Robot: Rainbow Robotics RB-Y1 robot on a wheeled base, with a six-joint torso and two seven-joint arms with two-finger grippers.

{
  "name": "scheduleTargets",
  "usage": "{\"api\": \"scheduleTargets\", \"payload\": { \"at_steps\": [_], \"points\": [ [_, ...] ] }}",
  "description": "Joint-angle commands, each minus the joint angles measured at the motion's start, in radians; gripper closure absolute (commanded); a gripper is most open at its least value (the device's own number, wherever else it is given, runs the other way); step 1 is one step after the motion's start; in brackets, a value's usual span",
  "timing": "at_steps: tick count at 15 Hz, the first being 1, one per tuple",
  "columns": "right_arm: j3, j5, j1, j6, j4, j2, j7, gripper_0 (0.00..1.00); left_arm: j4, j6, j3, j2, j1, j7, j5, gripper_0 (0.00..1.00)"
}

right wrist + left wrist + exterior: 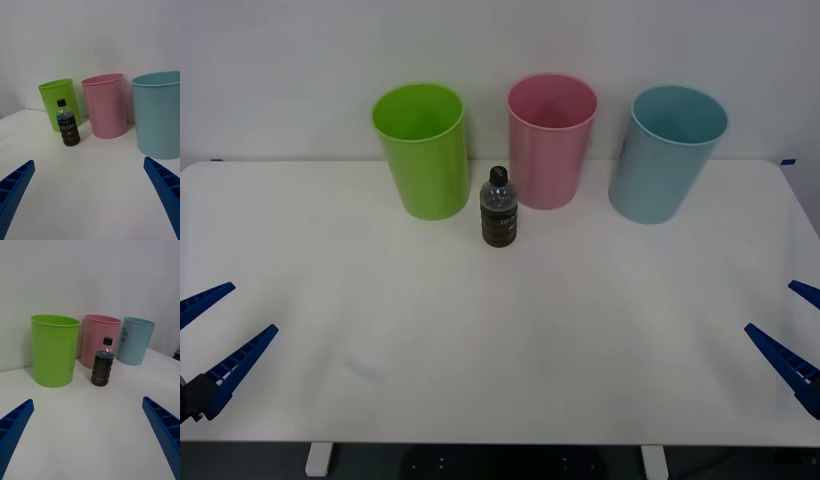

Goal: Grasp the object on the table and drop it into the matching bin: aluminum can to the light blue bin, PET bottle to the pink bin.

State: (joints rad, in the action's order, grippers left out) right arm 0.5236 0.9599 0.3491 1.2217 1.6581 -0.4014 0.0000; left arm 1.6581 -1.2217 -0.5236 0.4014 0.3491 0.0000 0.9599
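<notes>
The PET bottle [499, 209] [68, 123] [102, 363] stands upright on the white table [500, 330], black cap up, dark contents, just in front of the gap between the lime green bin and the pink bin [551, 139] [104, 105] [97, 340]. The light blue bin [666, 151] [159, 114] [134, 340] stands to the pink one's right. My left gripper [208, 335] [88, 438] is open near the table's front left corner. My right gripper [798, 335] [89, 197] is open near the front right corner. Both are far from the bottle.
A lime green bin [422, 149] [60, 104] [54, 350] stands left of the bottle at the back. The three bins line the table's far edge against a white wall. Bare tabletop stretches between the grippers and the bottle.
</notes>
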Motion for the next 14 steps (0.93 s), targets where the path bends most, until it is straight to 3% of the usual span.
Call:
{"api": "scheduleTargets", "payload": {
  "at_steps": [1, 8, 14],
  "points": [
    [0.000, 0.000, 0.000, 0.000, 0.000, 0.000, 0.000, 0.00, 0.000, 0.000, 0.000, 0.000, 0.000, 0.000, 0.000, 0.00],
    [-0.033, 0.013, 0.018, -0.031, 0.002, 0.023, 0.003, 0.00, 0.000, 0.000, 0.000, 0.000, 0.000, 0.000, 0.000, 0.00],
    [-0.125, 0.040, -0.027, -0.110, 0.002, 0.019, 0.046, 0.00, 0.000, 0.000, 0.000, 0.000, 0.000, 0.000, 0.000, 0.00]
  ]
}}
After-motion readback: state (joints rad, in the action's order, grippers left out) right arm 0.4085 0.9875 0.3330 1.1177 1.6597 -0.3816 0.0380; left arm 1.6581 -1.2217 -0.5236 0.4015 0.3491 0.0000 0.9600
